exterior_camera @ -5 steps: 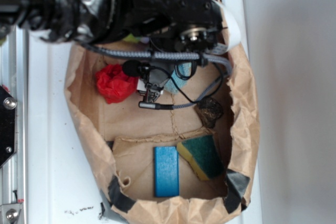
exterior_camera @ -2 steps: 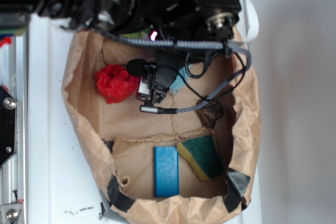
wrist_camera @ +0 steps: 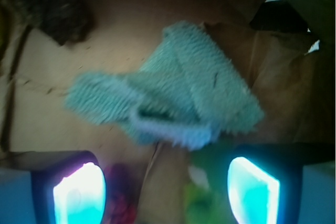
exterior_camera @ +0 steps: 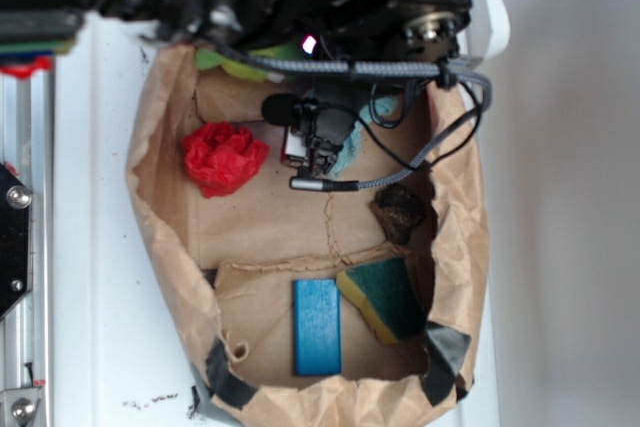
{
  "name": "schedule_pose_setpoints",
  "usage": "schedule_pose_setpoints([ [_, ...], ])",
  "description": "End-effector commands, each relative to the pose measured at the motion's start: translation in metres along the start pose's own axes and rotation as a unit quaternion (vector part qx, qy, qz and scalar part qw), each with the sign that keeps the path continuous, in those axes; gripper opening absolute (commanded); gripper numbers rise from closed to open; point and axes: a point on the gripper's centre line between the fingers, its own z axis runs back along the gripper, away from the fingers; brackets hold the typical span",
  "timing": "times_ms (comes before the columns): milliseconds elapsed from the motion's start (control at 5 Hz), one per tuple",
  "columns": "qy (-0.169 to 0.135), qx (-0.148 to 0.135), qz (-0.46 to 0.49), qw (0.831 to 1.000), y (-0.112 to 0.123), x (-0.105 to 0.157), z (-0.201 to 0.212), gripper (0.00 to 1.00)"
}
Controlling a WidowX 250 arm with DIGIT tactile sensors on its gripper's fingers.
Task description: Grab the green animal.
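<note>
Brown paper bag (exterior_camera: 160, 207) surrounds me; fingers (wrist_camera: 79, 195) spread wide, empty, above the teal cloth (wrist_camera: 173, 98). Approaching: fuzzy lime-green plush animal (wrist_camera: 202, 203) needs centring next.

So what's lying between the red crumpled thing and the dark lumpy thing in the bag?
In the exterior view, the light teal cloth lies between the red crumpled thing and the dark lumpy thing, partly hidden under the robot's cables.

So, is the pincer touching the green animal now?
Cannot tell. In the wrist view the green animal is a blur between the open pincer fingers; no contact or gap shows plainly. The arm partly hides it in the exterior view.
</note>
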Motion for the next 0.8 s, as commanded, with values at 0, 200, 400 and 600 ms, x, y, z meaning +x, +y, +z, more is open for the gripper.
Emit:
schedule_pose_setpoints([
  [0, -0.021, 0.034, 0.007, 0.999, 0.022, 0.000, 0.003, 1.00],
  [200, -0.018, 0.045, 0.008, 0.999, 0.021, 0.001, -0.004, 1.00],
  [400, -0.014, 0.064, 0.003, 0.998, 0.017, 0.000, -0.017, 1.00],
  [600, -0.013, 0.073, -0.002, 0.997, 0.014, -0.004, -0.019, 1.00],
])
